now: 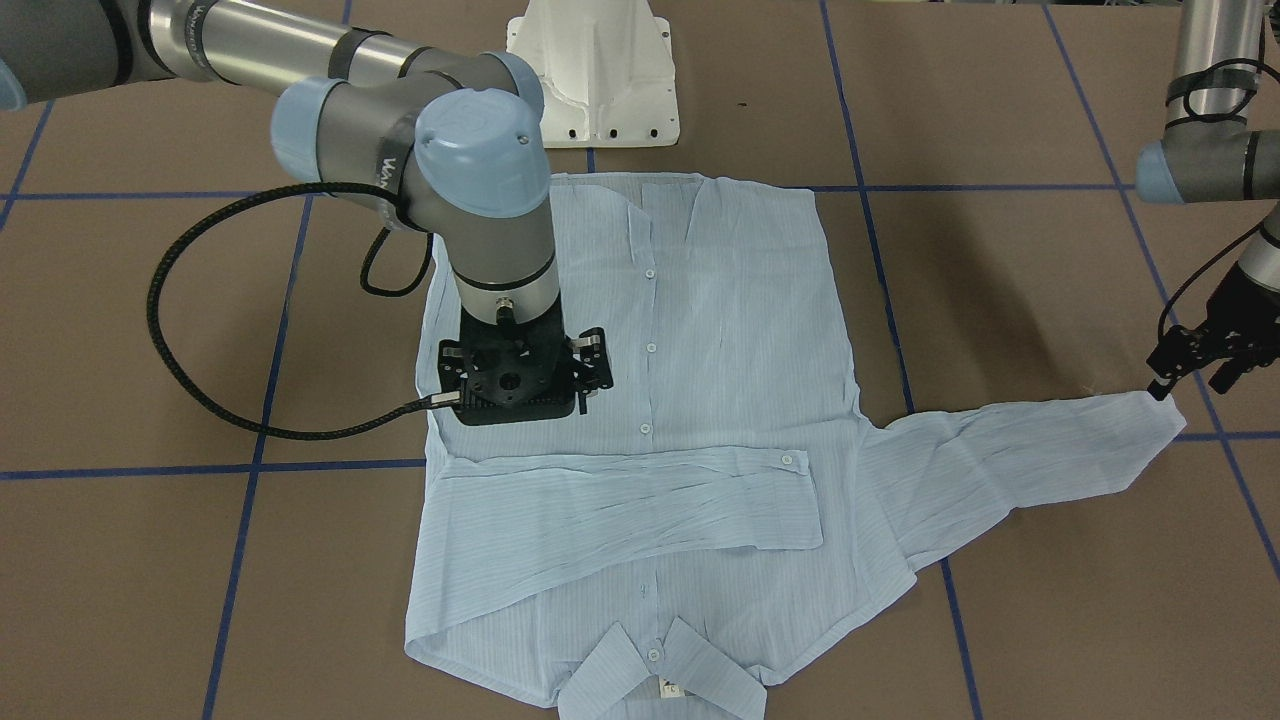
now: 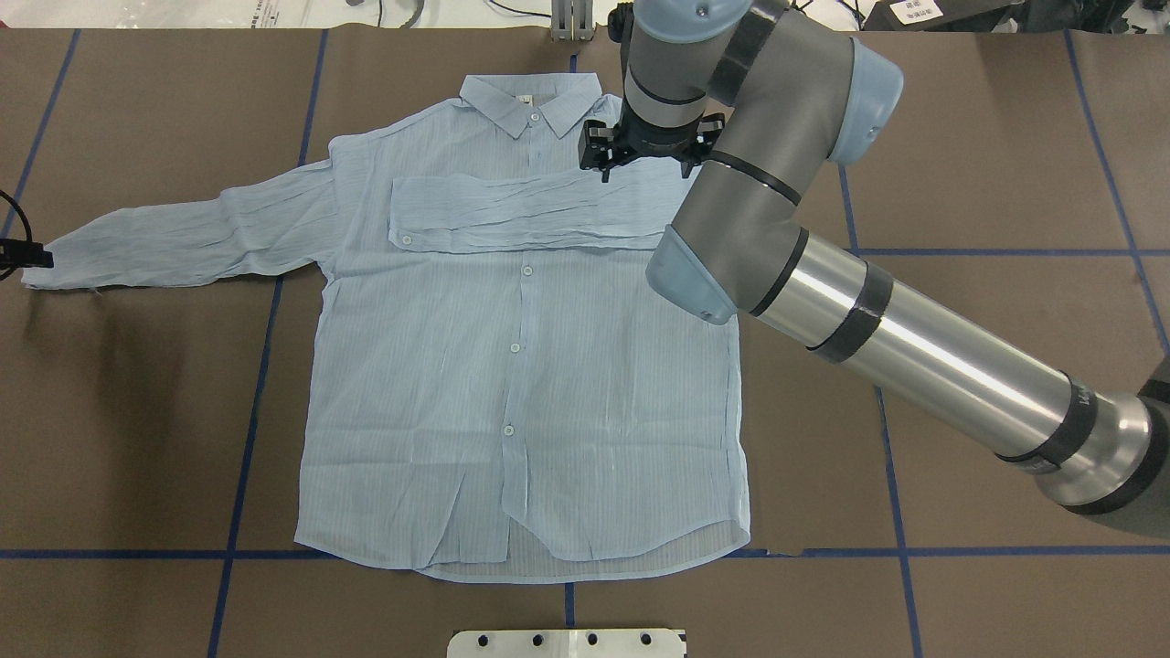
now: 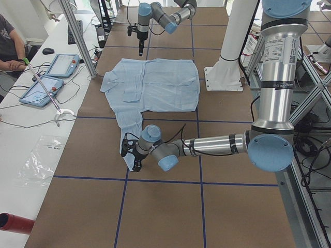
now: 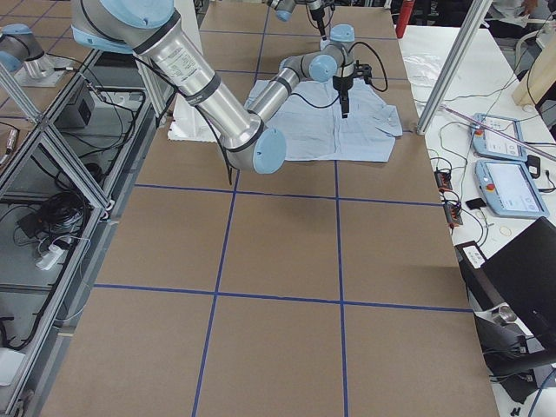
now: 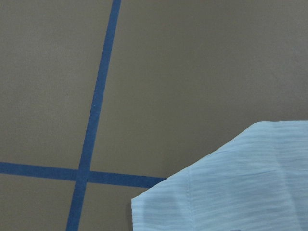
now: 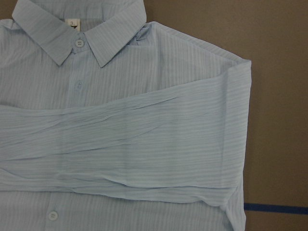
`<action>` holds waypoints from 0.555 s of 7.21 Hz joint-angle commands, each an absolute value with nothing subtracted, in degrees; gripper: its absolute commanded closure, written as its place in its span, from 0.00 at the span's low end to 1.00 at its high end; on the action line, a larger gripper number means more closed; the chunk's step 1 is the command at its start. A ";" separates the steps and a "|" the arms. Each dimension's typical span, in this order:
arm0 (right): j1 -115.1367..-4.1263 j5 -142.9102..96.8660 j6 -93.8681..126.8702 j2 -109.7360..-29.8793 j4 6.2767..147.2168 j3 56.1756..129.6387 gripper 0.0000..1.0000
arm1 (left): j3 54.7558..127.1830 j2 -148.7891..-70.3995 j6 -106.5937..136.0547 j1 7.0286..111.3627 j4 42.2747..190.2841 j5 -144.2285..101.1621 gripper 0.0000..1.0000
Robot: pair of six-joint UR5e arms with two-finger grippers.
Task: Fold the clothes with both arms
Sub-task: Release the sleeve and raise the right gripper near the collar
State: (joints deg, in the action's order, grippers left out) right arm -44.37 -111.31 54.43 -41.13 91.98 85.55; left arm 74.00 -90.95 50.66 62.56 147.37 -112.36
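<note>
Though right at the shirt cuff [image 1: 1135,425], left tool [image 1: 1192,384] with jaws apart.

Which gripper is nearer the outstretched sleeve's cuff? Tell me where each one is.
Left. The left gripper is right at a corner of the cuff; the right gripper hangs over the shirt, near the folded sleeve.
</note>
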 commanded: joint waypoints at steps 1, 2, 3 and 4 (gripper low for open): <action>-45.09 -111.97 53.35 -43.86 92.11 88.59 0.00 | 72.17 -91.67 50.71 60.39 147.22 -110.22 0.17; -45.09 -111.97 53.35 -43.94 92.02 88.59 0.00 | 72.07 -91.67 50.71 60.38 147.22 -110.21 0.19; -45.09 -111.97 53.35 -44.03 92.02 88.59 0.00 | 72.16 -91.67 50.80 60.38 147.22 -110.30 0.23; -45.09 -111.97 53.35 -44.03 92.02 88.59 0.00 | 72.42 -91.76 50.89 60.38 147.22 -110.30 0.25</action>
